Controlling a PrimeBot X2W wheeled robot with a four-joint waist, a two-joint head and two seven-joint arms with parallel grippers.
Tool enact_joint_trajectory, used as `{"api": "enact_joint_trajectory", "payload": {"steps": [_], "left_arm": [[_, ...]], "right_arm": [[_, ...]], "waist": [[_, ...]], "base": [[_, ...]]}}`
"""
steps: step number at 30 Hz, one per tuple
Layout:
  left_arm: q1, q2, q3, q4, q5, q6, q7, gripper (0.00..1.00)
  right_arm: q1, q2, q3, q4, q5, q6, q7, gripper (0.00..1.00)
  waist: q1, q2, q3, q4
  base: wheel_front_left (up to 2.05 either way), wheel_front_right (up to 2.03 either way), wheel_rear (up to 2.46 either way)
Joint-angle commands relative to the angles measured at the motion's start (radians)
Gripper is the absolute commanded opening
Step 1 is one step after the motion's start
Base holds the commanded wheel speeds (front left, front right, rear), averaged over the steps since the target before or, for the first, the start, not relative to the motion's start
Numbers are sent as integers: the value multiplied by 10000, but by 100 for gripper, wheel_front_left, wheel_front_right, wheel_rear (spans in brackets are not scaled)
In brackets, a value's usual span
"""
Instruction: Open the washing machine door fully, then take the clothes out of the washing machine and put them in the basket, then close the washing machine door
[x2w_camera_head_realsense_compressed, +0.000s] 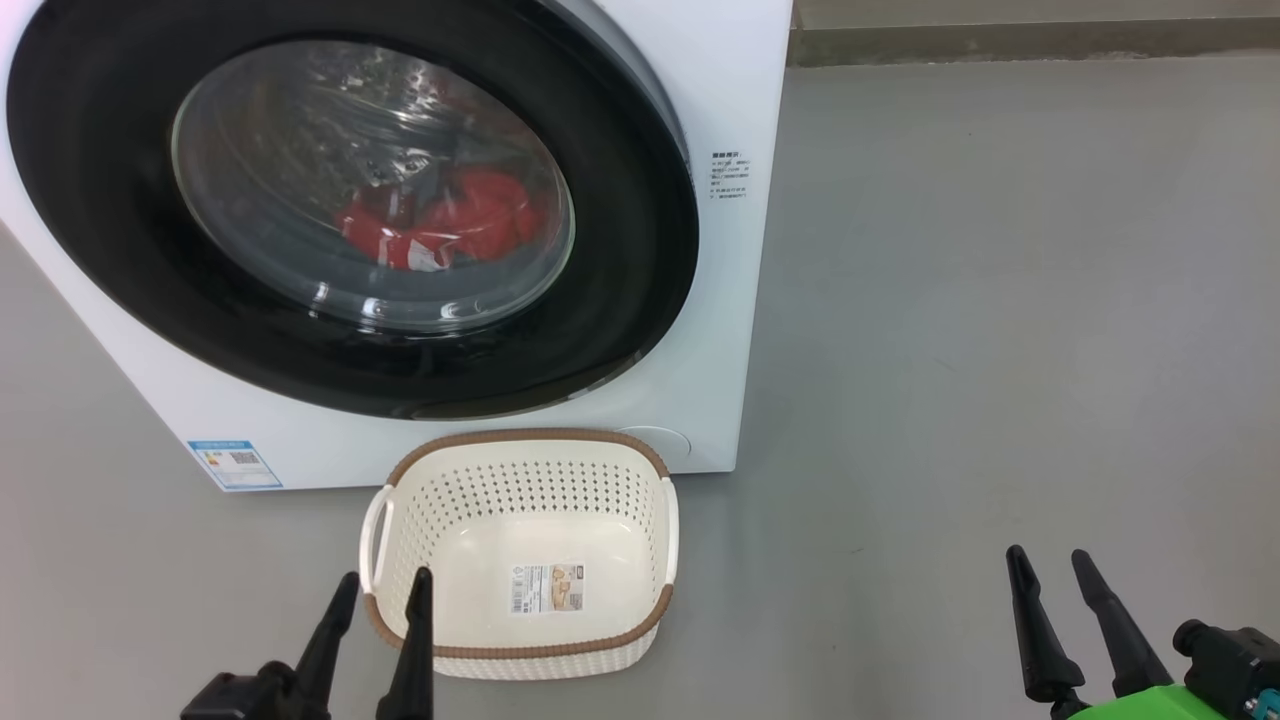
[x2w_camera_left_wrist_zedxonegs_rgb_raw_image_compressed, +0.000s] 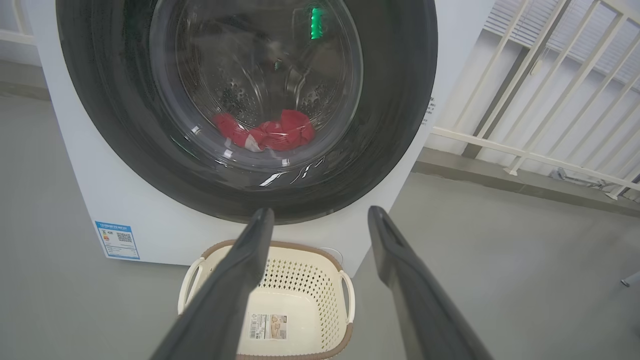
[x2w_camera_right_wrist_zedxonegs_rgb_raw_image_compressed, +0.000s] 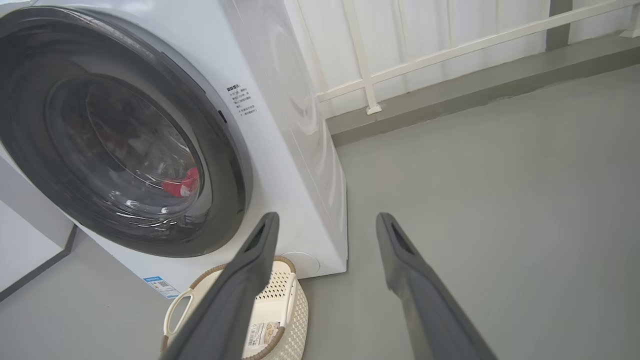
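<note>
Sitting just beyond left fingers (x2w_camera_head_realsense_compressed: 413, 640): basket (x2w_camera_head_realsense_compressed: 525, 437)

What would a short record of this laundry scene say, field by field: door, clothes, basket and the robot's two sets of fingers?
door: washing machine door shut against the white washing machine
laundry: red clothes inside, behind the door
container: basket on the floor before the machine, empty but for a sticker
left fingers: apart, holding nothing, by the basket's near left corner
right fingers: apart, holding nothing, over floor right of the basket
progress: nothing begun
</note>
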Motion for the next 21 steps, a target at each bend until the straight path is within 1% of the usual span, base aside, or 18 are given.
{"api": "enact_joint_trajectory", "payload": {"steps": [1,8,10,21], "left_arm": [[-88,115,218,-316,355,92,-176,100],[-71,124,202,-298,1035,86,-354,100],[-55,129,209,-283,1391,70,-443,100],[-40,146,378,-73,2121,-25,-769,100]], "right_arm": [[-99,-161,104,-346,-318,5,-181,100],[20,-162,-17,-449,-929,5,-358,100],[95,-164,-78,-509,-1244,5,-446,100],[321,-180,-436,-837,-2354,6,-770,100]], "waist": [[-1,0,2,-1],[-1,0,15,-9],[-1,0,19,-23],[-1,0,127,-93]], "base": [[0,0,0],[0,0,0],[0,0,0],[0,0,0]]}}
